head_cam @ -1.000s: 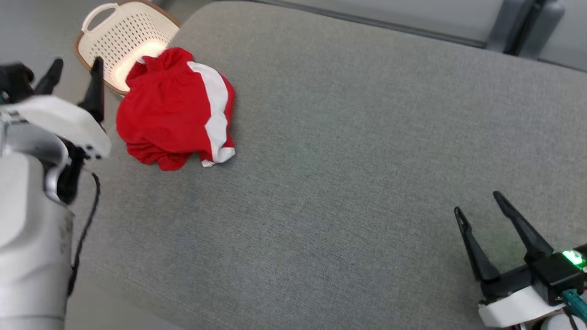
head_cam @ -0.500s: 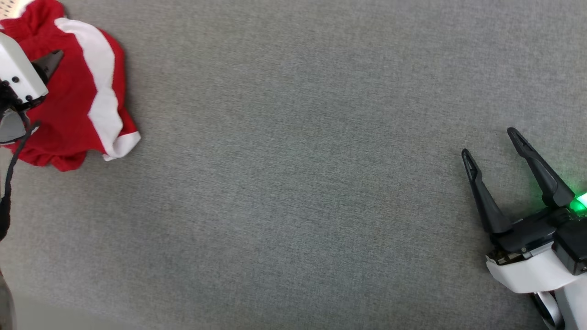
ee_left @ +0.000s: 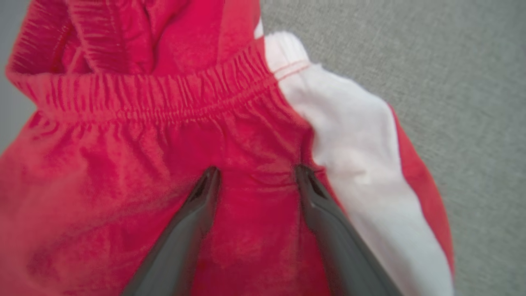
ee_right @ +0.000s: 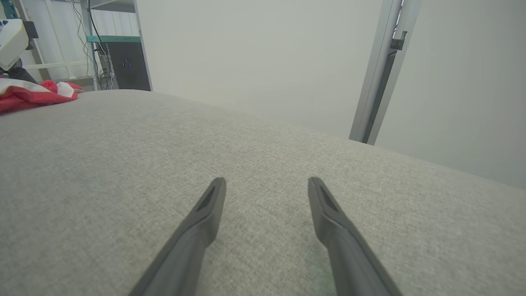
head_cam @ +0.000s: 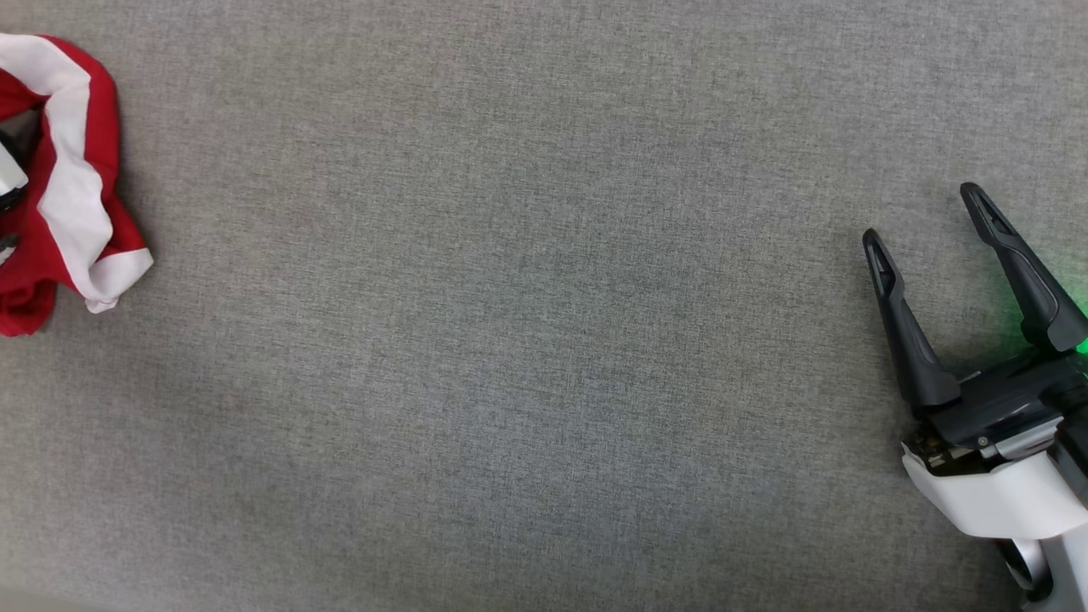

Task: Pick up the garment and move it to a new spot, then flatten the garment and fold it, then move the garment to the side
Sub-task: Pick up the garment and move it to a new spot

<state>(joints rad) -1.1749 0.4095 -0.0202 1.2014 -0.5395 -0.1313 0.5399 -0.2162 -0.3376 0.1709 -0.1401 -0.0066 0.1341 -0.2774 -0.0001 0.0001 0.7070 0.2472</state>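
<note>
The head view cuts off most of the garment (head_cam: 72, 195). It sits at the left side of the bench (head_cam: 527, 357), sliced by the picture's edge, so only a red lump with one white stripe pokes in. A sliver of the left arm (head_cam: 8, 174) lies over it right at that edge, too little to make anything of.

The left wrist view is way closer, but it's soft and blurry toward the bottom. There the left pincer (ee_left: 255, 169) has its two fingers spread, tips right on the red cloth just below the gathered waistband (ee_left: 156, 98). The stripe (ee_left: 353, 144) runs just to the right of them. Hard to say whether the tips press in or merely touch, but no fold is pinched between them. The far part of the garment bunches up and hides whatever is behind it.

The right pincer (head_cam: 920, 213) is at the near right, well apart from the garment, fingers spread too and holding nothing, over bare bench. Its body runs off the right edge of the head view.

From the right wrist view the garment is just a small red-and-white heap far off on the left. Behind the bench there's a pale wall, one metal post (ee_right: 378, 70) and a rack (ee_right: 117, 53) with cables.

Count: one garment, two pincers, two fingers each.
</note>
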